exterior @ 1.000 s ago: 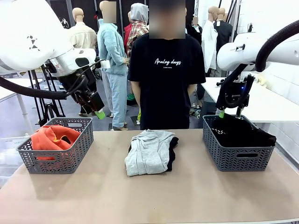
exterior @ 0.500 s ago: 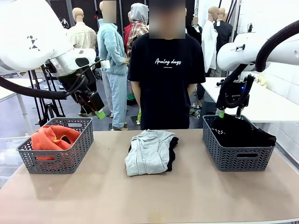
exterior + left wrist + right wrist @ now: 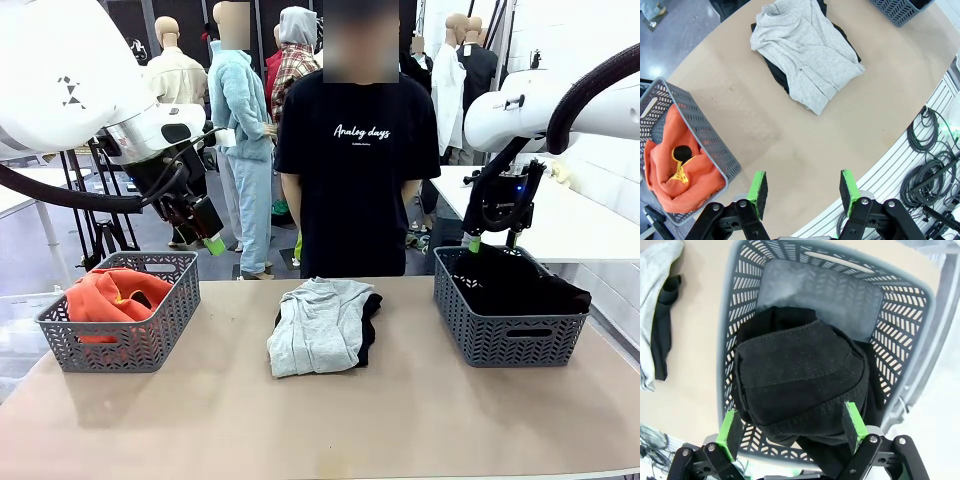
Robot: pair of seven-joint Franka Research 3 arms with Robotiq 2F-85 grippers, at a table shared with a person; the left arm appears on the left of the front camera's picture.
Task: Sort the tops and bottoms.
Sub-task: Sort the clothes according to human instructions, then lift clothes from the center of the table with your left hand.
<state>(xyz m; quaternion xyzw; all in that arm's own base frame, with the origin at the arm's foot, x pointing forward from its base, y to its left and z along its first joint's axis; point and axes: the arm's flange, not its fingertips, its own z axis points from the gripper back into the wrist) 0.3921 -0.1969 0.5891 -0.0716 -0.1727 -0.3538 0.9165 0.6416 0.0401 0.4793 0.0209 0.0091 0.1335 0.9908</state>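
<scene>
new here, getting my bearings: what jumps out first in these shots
A grey top lies folded mid-table over a black garment, before the person. An orange top sits in the left basket, black bottoms in the right basket. The left gripper hangs open to the right of the left basket, the right gripper open over the right one.

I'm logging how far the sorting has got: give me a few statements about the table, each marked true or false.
1. The orange top lies in the left basket. True.
2. The grey sweatshirt is in a basket. False: it lies mid-table on a black piece.
3. The right gripper is shut on fabric. False: it is open above the black bottoms in the right basket.
4. The left gripper is open and empty. True.
</scene>
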